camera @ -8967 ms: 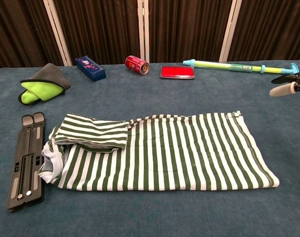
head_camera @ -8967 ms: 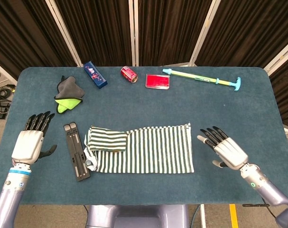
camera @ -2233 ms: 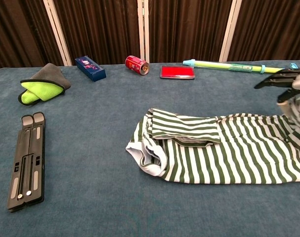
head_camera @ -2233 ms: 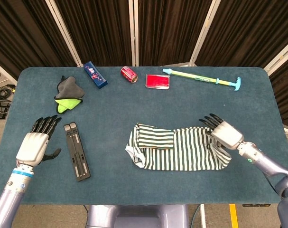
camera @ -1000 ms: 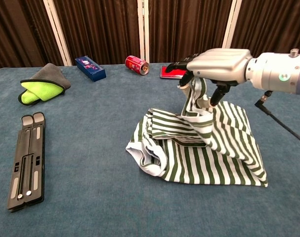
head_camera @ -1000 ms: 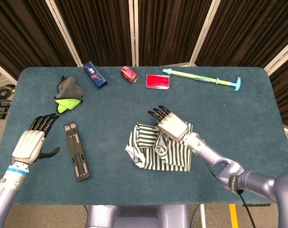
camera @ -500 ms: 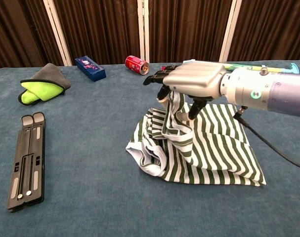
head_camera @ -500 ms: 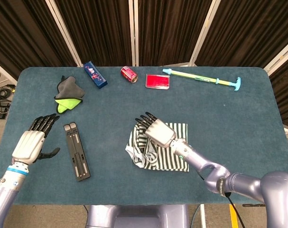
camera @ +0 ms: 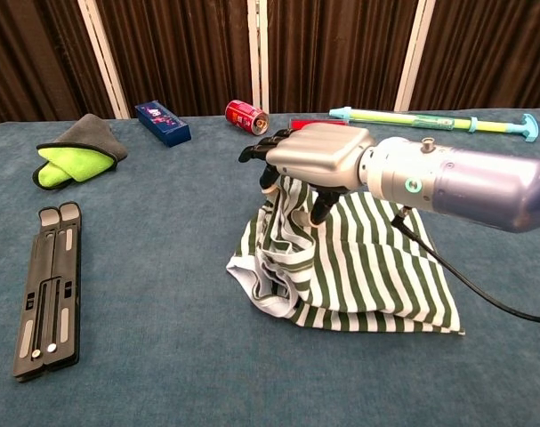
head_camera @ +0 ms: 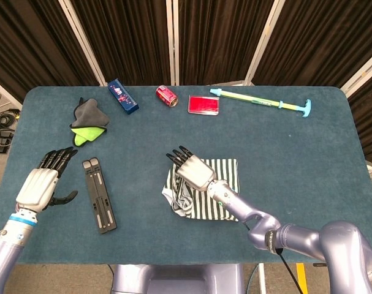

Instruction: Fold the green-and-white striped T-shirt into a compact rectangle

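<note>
The green-and-white striped T-shirt lies bunched on the blue table, right of centre, doubled over on itself. My right hand hovers over the shirt's left end, palm down. It pinches a fold of the striped cloth, which hangs from its fingers down to the pile. The white collar edge shows at the pile's front left. My left hand floats open near the table's left edge, far from the shirt, and shows only in the head view.
A black folding stand lies left of the shirt. Along the back edge sit a grey-and-green cloth, a blue box, a red can, a red case and a long pump toy.
My right hand has carried the shirt's right edge leftward over the rest of the shirt, doubling it and shortening the pile. The left hand has stayed put.
</note>
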Action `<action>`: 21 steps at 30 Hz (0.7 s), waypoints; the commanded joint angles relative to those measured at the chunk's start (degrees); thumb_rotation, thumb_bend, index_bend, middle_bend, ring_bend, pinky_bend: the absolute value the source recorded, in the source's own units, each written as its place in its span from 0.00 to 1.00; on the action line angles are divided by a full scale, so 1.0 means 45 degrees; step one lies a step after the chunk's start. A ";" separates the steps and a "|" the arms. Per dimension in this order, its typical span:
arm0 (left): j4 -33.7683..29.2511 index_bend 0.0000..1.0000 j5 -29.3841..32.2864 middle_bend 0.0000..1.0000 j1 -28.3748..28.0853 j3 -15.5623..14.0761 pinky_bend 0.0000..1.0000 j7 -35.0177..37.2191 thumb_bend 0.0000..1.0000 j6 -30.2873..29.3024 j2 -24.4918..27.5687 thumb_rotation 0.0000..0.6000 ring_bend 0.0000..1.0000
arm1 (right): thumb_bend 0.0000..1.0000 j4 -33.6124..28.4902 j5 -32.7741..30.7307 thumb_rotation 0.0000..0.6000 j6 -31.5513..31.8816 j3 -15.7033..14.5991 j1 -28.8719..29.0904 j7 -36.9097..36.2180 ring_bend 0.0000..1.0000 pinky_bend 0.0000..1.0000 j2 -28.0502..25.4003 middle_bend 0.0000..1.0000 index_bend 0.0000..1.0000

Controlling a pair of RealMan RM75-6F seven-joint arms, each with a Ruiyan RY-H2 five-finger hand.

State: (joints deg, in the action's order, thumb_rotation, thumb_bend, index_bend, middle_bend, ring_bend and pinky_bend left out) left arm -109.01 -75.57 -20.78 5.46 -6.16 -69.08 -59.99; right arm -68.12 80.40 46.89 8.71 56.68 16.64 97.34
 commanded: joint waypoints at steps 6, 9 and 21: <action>0.0041 0.00 0.0024 0.00 -0.0074 -0.0011 0.00 0.0000 0.29 0.0141 -0.0024 1.00 0.00 | 0.38 0.0258 -0.0513 1.00 -0.0209 0.0234 0.0212 0.0733 0.00 0.00 0.0572 0.04 0.76; 0.0052 0.00 0.0038 0.00 -0.0073 0.0003 0.00 0.0043 0.29 0.0135 -0.0014 1.00 0.00 | 0.38 0.0421 -0.0524 1.00 -0.0182 0.0190 0.0218 0.0861 0.00 0.00 0.0700 0.04 0.76; 0.0075 0.00 0.0025 0.00 -0.0071 0.0007 0.00 0.0164 0.29 0.0144 0.0017 1.00 0.00 | 0.00 0.0735 -0.0838 1.00 0.0185 0.0421 0.0102 0.0747 0.00 0.00 0.1244 0.00 0.00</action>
State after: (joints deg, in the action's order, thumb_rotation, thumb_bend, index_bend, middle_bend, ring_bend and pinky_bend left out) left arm -108.68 -75.47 -21.10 5.49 -5.42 -68.43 -59.91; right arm -64.60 76.73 47.41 10.35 57.24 20.18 102.82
